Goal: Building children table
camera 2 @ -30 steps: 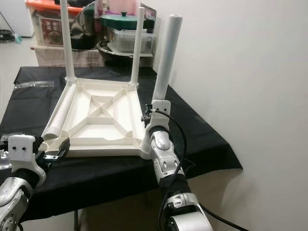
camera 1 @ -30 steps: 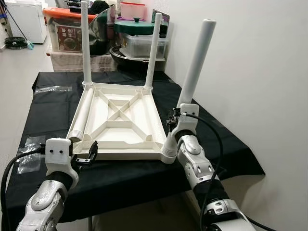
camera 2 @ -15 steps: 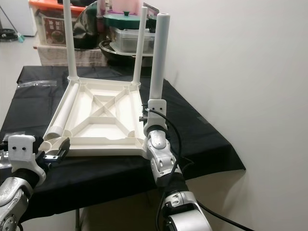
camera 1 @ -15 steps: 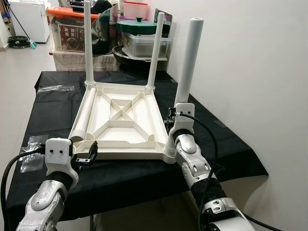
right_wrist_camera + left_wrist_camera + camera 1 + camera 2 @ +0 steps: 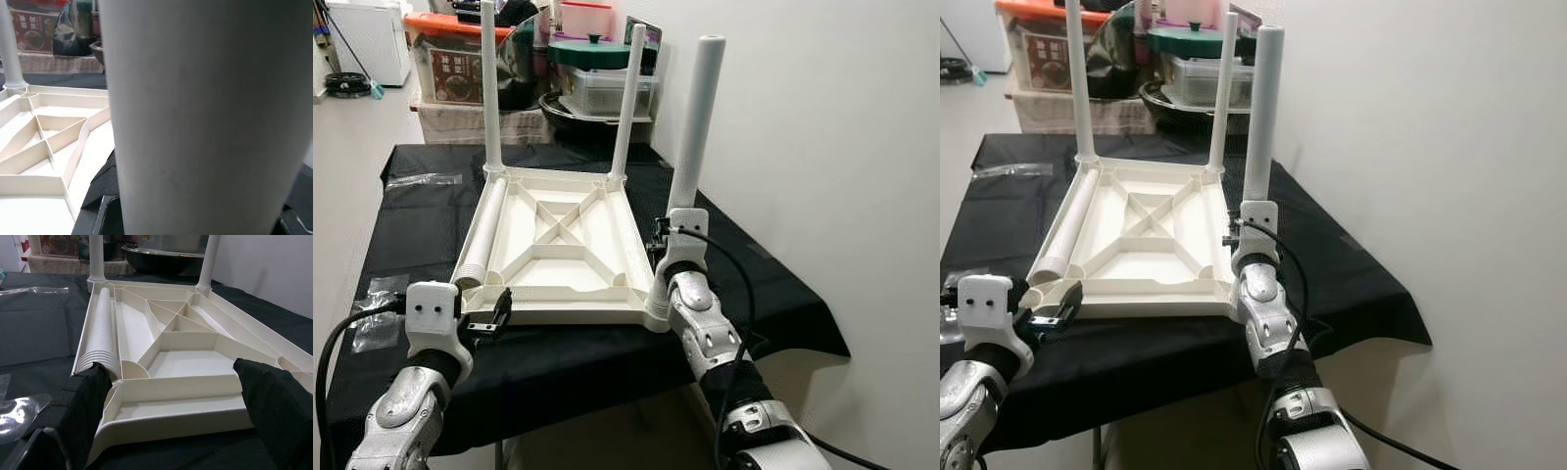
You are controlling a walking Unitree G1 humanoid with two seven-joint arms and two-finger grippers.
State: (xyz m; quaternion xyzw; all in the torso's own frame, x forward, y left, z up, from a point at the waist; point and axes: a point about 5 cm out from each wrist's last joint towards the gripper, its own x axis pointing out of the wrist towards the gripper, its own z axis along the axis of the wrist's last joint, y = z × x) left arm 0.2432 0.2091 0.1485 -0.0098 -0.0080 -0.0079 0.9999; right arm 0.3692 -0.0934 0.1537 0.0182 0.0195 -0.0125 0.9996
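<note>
A white children's tabletop [image 5: 570,314] lies upside down on the black-covered table [image 5: 416,220]. Two white legs [image 5: 490,88] [image 5: 624,103] stand upright in its far corners. A third leg [image 5: 696,117] stands upright at the near right corner, with my right gripper [image 5: 663,241] shut on its lower part; in the right wrist view this leg [image 5: 205,112] is pressed close, a black finger [image 5: 100,196] beside it. A fourth leg [image 5: 484,230] lies loose along the tabletop's left side. My left gripper [image 5: 496,313] is open at the near left corner, its fingers [image 5: 85,396] spread either side of the tabletop's rim [image 5: 171,418].
Clear plastic bags [image 5: 421,180] [image 5: 372,328] lie on the cloth at the left. Storage boxes and pots [image 5: 597,64] crowd the space behind the table. A white wall [image 5: 822,147] runs close along the right. The table's front edge is just below the tabletop.
The leg in my right gripper has swung from leaning right to upright over the near right corner. The left gripper has stayed put. The view has shifted slightly.
</note>
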